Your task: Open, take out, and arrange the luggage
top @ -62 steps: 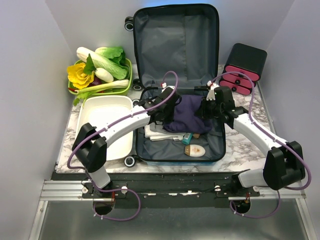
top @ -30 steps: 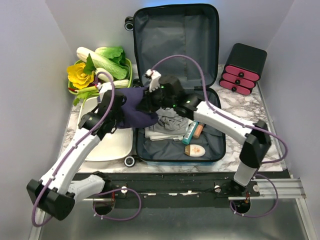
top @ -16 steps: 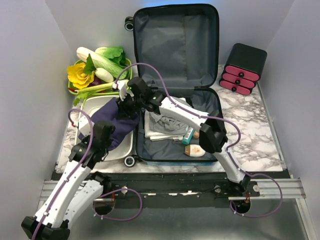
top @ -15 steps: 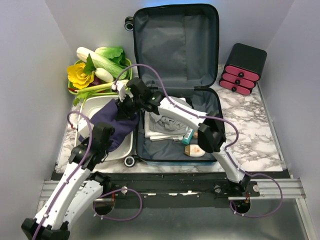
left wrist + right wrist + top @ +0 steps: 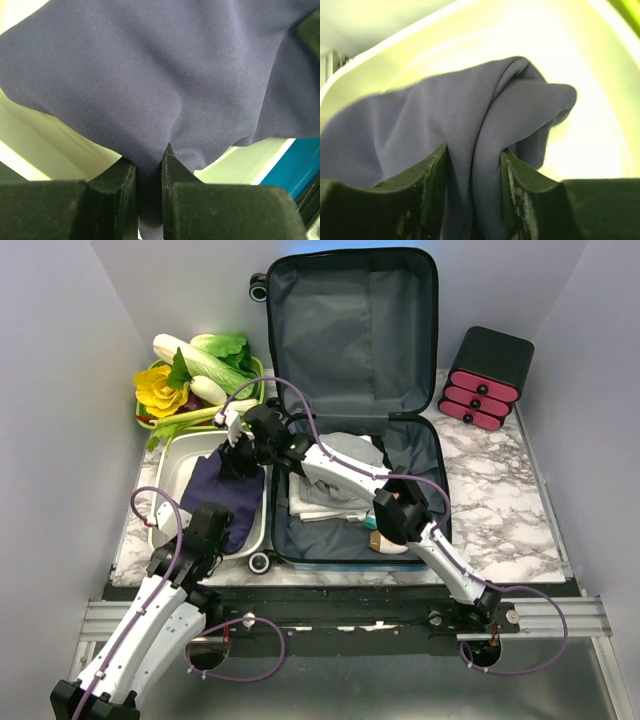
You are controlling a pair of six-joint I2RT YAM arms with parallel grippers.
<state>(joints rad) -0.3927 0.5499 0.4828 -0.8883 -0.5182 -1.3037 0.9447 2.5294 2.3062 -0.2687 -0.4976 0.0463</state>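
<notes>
The navy cloth (image 5: 225, 495) has been lifted out of the luggage (image 5: 350, 330) and laid down in the white tub (image 5: 172, 468) to its left. The folded grey clothes (image 5: 335, 475) beneath it have been uncovered. The left hand (image 5: 214, 530) has been drawn back to the tub's near end, with the cloth pinched. The right hand (image 5: 237, 448) has been swung across the luggage to the tub's far end, a fold of cloth between its fingers.

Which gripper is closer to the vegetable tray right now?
Right gripper. It reaches across to the far end of the white bin, just in front of the vegetable tray. The left gripper is at the bin's near end, holding the cloth.
</notes>
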